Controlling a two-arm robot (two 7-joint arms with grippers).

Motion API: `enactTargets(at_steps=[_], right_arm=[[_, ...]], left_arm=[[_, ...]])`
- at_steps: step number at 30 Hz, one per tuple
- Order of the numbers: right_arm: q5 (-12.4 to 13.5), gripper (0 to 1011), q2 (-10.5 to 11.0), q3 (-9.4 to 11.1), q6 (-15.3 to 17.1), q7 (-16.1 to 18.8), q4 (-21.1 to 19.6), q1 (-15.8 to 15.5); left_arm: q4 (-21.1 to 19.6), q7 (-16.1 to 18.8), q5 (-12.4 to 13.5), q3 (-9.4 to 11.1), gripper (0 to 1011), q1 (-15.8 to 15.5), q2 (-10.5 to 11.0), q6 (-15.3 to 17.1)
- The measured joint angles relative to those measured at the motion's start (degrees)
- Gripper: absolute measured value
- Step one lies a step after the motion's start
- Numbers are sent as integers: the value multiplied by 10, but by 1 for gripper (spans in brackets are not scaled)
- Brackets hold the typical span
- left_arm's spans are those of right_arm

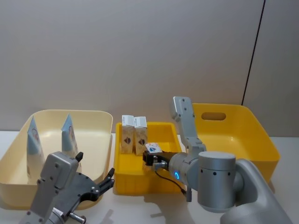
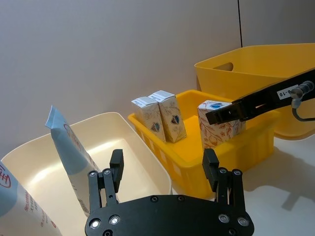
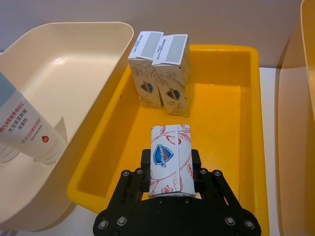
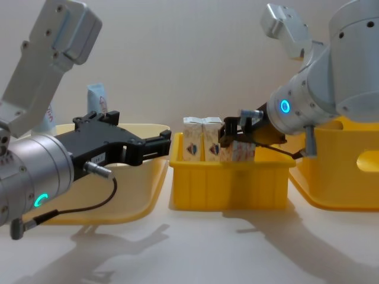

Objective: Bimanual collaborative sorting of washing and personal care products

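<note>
Plain grey-beige wall [image 1: 117, 51] with a dark vertical seam [image 1: 252, 51] behind a white tabletop [image 4: 331, 251]

This looks like a robotics lab bench, a test station laid out for a machine. Dead centre sits a small yellow bin [image 1: 135, 184] on a white table [image 4: 195, 242]. Left of it is a cream bin [image 1: 100, 116] and right of it a larger yellow bin [image 1: 254, 135], all in one tidy row. Behind it runs a plain grey wall [image 1: 140, 56] with one dark seam [image 1: 253, 51]. In front of it come the grey left arm [image 1: 56, 179] and right arm [image 1: 217, 182], status rings glowing.
</note>
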Motion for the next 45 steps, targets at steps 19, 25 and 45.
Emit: enactTargets(at_steps=[19, 25, 45], right_arm=[[-3, 431, 6, 6, -74, 26, -31, -9], [-6, 431, 10, 13, -110, 34, -48, -12], [-41, 431, 37, 60, -230, 14, -96, -19]], left_arm=[[0, 0, 0, 0, 1000, 0, 0, 0], [0, 0, 0, 0, 1000, 0, 0, 0], [0, 0, 0, 0, 1000, 0, 0, 0]])
